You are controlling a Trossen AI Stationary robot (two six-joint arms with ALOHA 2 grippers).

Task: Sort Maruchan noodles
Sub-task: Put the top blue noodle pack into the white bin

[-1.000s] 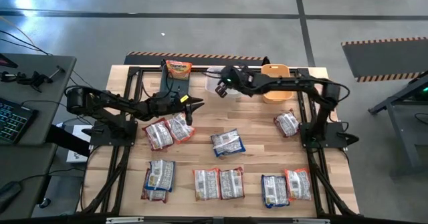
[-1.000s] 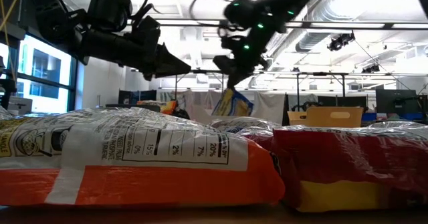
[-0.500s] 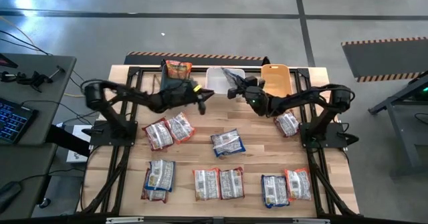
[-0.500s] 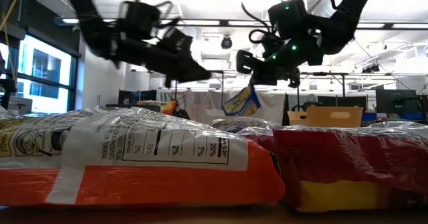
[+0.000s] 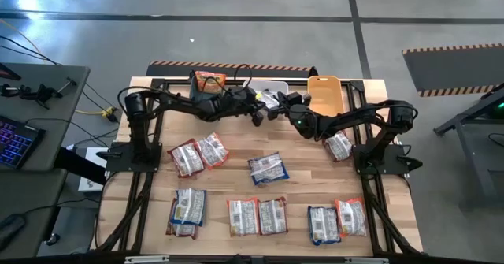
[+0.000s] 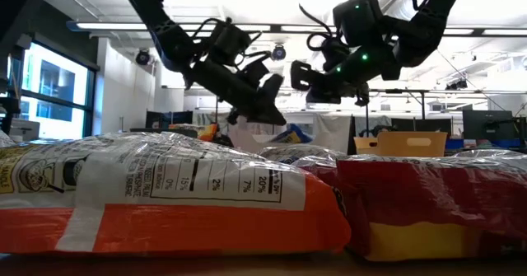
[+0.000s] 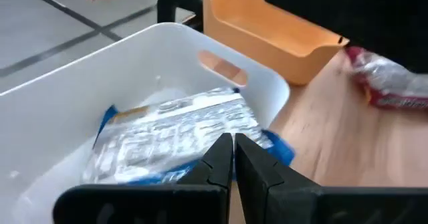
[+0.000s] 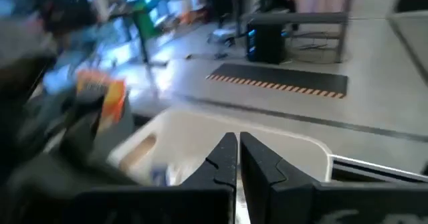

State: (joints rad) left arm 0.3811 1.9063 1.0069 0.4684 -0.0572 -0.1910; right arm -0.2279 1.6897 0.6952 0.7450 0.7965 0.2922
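Since a second ago the left end effector (image 5: 257, 116) has swung right to the white bin (image 7: 87, 97) and closed empty; the blue-edged packet (image 7: 177, 134) lies inside, just beyond it. The right end effector (image 5: 277, 106), closed and empty, hovers beside.

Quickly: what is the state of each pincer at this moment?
Left pincer: closed, empty, above the blue packet in the white bin.
Right pincer: closed, holding nothing.

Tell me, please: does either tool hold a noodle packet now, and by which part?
Neither. The left tool is shut and empty above the white bin, where a blue packet lies. The right tool is shut and empty too.
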